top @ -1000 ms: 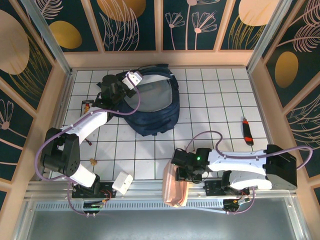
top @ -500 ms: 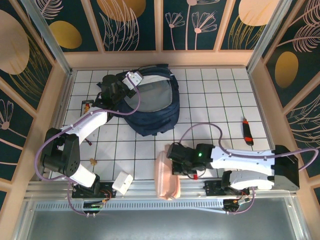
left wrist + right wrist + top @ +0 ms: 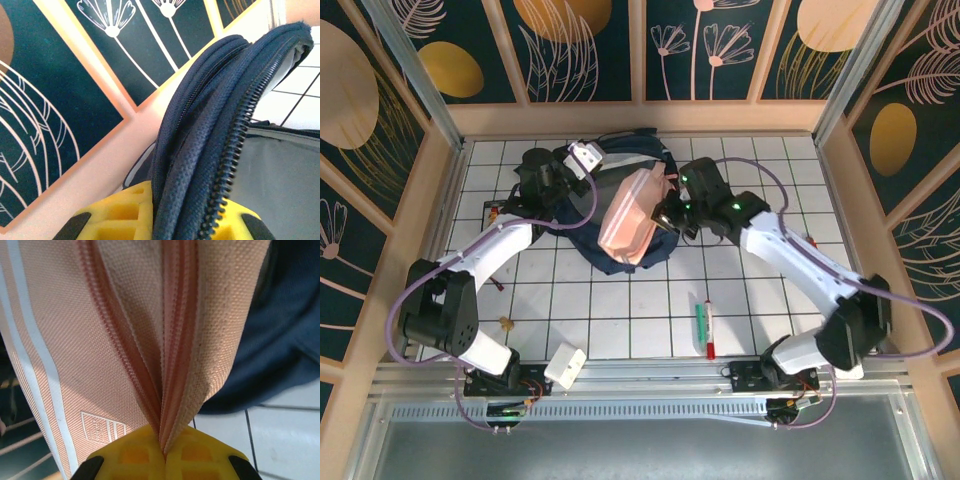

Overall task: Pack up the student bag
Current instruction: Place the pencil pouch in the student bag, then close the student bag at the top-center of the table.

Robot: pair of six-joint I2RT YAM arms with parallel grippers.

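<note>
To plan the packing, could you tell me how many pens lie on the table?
2: a green pen and a red pen, side by side near the front edge. Others may be hidden.

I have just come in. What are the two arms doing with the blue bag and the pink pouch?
The left gripper is shut on the zipper edge of the student bag and holds its mouth open at the far side of the table. The right gripper is shut on the pink pouch and holds it over the open bag, not yet let go. A green marker and a red marker lie on the table nearer the arm bases.
</note>
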